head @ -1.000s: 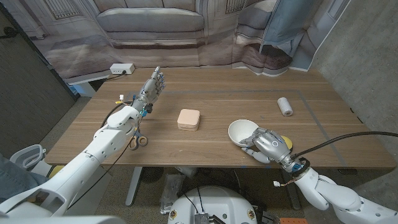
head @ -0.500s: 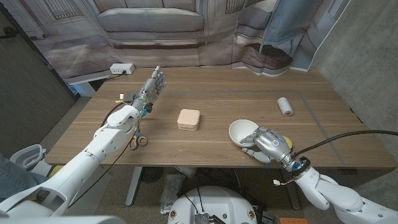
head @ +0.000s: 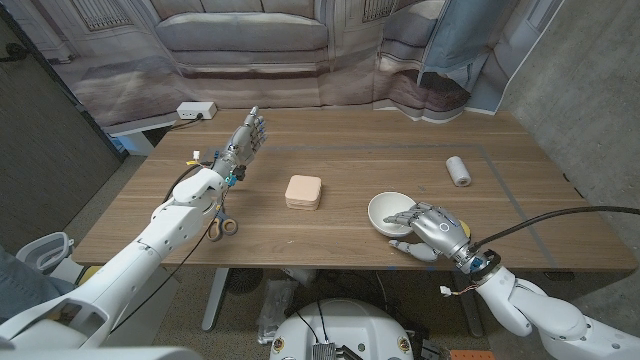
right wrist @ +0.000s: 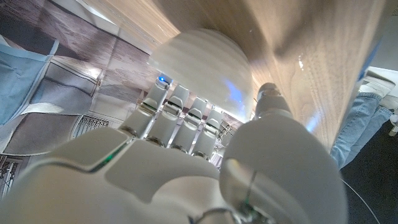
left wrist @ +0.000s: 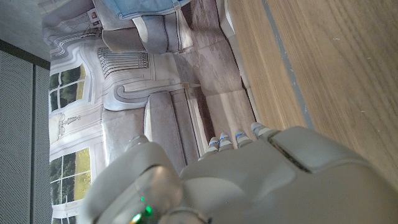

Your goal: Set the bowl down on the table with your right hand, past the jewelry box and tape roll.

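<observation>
Head view: the right hand (head: 428, 224) has let go of the white bowl (head: 390, 209), fingers over its rim, near the front edge of the surface (head: 400, 150). The jewelry box (head: 303, 191) lies toward the middle, and the tape roll (head: 458, 170) nearer the right edge. The left hand (head: 246, 136) is raised, fingers apart, holding nothing; scissors (head: 222, 224) lie beside its arm.

Left wrist view: the left hand (left wrist: 249, 180) with fingertips spread over the surface (left wrist: 336, 62).

Right wrist view: the fingers (right wrist: 180, 115) curl against the bowl (right wrist: 202, 59).

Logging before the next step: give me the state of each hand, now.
Left hand: open, holding nothing, raised above the table.
Right hand: partly open at the white bowl's rim, fingers inside.
</observation>
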Robot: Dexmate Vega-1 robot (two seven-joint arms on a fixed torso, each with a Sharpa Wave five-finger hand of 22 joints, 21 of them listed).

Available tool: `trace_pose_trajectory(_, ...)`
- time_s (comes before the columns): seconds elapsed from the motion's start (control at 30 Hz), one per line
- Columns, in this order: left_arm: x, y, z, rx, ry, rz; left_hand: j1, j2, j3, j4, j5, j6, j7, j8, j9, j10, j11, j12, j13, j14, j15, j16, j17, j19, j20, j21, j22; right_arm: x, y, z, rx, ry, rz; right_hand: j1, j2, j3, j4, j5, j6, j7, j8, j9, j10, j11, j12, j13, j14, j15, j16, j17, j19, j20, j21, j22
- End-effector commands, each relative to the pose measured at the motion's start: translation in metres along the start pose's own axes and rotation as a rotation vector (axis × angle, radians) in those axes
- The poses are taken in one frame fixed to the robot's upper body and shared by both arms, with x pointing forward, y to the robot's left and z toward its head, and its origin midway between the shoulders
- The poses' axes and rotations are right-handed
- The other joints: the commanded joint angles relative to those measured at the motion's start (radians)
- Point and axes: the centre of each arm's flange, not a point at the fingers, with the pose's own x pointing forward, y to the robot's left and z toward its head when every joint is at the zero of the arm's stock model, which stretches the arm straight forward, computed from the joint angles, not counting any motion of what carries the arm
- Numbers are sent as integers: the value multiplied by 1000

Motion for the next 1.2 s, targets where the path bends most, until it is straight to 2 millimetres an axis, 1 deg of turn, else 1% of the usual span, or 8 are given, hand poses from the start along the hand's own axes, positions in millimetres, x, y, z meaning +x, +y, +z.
trace_pose_trajectory(0.03,4,-1,1,-1,-11,-8,5,6,-8,2,-3,-5,1,4,3,-31,-1,4,3,-57,6,5,3,-87,-10,3,3,-1,-6,0,-6,4,-4,-15,-1,-6,2,7,-8,0,0,0,-8,-3,4,0,-8,-96,5,2,-7,-61,-4,4)
trace_pose_trajectory(0.3,6,-1,1,-2,-11,-9,5,6,-10,2,-3,-4,0,4,3,-30,-2,5,3,-56,7,5,3,-87,-9,3,3,-3,-15,1,5,3,-14,-26,-3,-11,7,13,-3,1,7,-1,-10,-2,8,0,-2,-100,12,2,-7,-59,-7,4)
trace_pose_trajectory(0.6,7,-1,-2,-5,-6,-10,6,7,-12,2,-4,-4,2,3,3,-32,3,4,3,-57,8,5,3,-87,-15,3,3,-2,-22,2,31,2,-25,-33,-3,-14,10,19,1,-1,12,-2,-9,-1,14,0,4,-101,17,2,-1,-61,-8,4)
trace_pose_trajectory(0.9,4,0,-2,-5,-9,-3,7,8,-13,2,-4,-5,1,3,3,-32,-1,4,3,-57,7,5,3,-89,-12,3,2,3,-31,1,40,1,-48,-52,-1,-19,20,24,6,-1,16,-2,-7,0,20,0,3,-102,19,2,2,-62,-10,5)
trace_pose_trajectory(1.2,3,1,-5,-12,-8,0,7,8,-15,2,-4,-5,1,3,3,-32,-3,4,3,-57,7,5,3,-90,-11,2,2,9,-41,0,21,-16,-38,-57,3,-20,23,28,5,-1,17,-3,-6,2,24,0,4,-105,22,3,4,-62,-12,5)
